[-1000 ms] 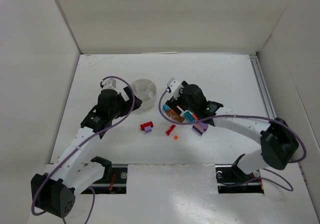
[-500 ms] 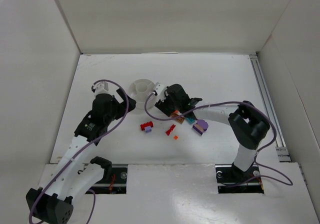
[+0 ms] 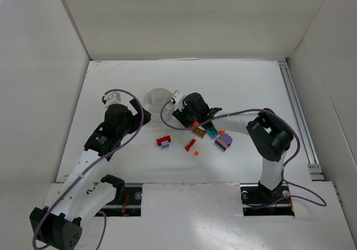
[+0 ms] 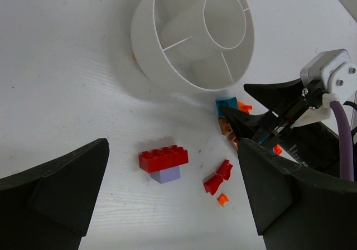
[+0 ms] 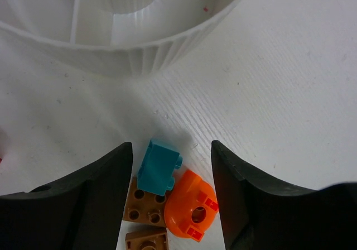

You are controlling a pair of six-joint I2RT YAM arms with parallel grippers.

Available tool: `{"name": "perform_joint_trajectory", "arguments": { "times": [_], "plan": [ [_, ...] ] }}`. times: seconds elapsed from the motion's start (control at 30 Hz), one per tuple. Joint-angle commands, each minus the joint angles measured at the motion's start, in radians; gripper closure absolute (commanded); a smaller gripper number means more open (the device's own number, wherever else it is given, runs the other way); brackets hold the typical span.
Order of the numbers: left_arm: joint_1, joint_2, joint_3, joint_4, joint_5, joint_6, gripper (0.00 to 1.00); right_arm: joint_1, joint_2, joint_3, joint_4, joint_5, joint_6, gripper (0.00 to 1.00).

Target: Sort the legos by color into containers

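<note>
Right wrist view has the right claw [image 5: 170,149] part open and empty, its dark fingers [image 5: 83,205] either side of a teal brick [image 5: 158,168] in the lower middle of the frame. That brick leans on a tan brick [image 5: 142,205] and sits just beside a rounded orange piece [image 5: 191,210], so a squeeze from here would likely catch two colours at once or flick the teal one aside. The dish [image 5: 139,49] fills the top of the frame, near the cluster; a careless lift could bump its ribbed wall and slide it over the worktop [image 5: 290,82]. Left wrist view shows the left claw [image 4: 173,147] fully open and empty above a red brick [image 4: 163,158] stacked on a lilac brick [image 4: 165,175], with the right arm [image 4: 312,149] close at the frame's right; both reaching for the dish together could clash.

A second tan brick [image 5: 146,240] is cut off at the bottom edge of the right wrist view, and most of the dish lies outside it. From overhead the right arm covers part of the cluster. Whether the teal brick touches either finger I cannot tell.
</note>
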Motion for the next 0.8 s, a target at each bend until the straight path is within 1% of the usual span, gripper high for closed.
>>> {"name": "perform_joint_trajectory", "arguments": {
  "times": [0.0,0.2,0.23,0.27,0.33,0.43,0.77],
  "plan": [
    [-0.005,-0.007,0.019,0.001,-0.029,-0.008,0.01,-0.004,0.002,-0.009,0.049,0.010,0.039,0.37],
    [-0.005,-0.007,0.019,0.001,-0.030,-0.017,0.01,-0.004,0.013,-0.009,0.049,0.021,0.039,0.47],
    [-0.005,-0.007,0.019,-0.008,-0.030,-0.017,0.01,-0.004,0.013,-0.009,0.049,0.021,0.039,0.47],
    [-0.005,-0.007,0.019,-0.008,-0.030,-0.017,0.01,-0.004,0.013,-0.009,0.049,0.021,0.039,0.49],
    [-0.005,-0.007,0.019,-0.008,-0.040,-0.017,0.01,-0.004,0.013,-0.009,0.049,0.012,0.039,0.49],
    [-0.005,-0.007,0.019,-0.017,-0.051,-0.026,0.01,-0.004,0.013,-0.009,0.049,0.012,0.039,0.57],
    [-0.005,-0.007,0.019,-0.027,-0.060,-0.036,0.01,-0.004,0.022,-0.018,0.049,-0.007,0.039,0.55]
  ]
}}
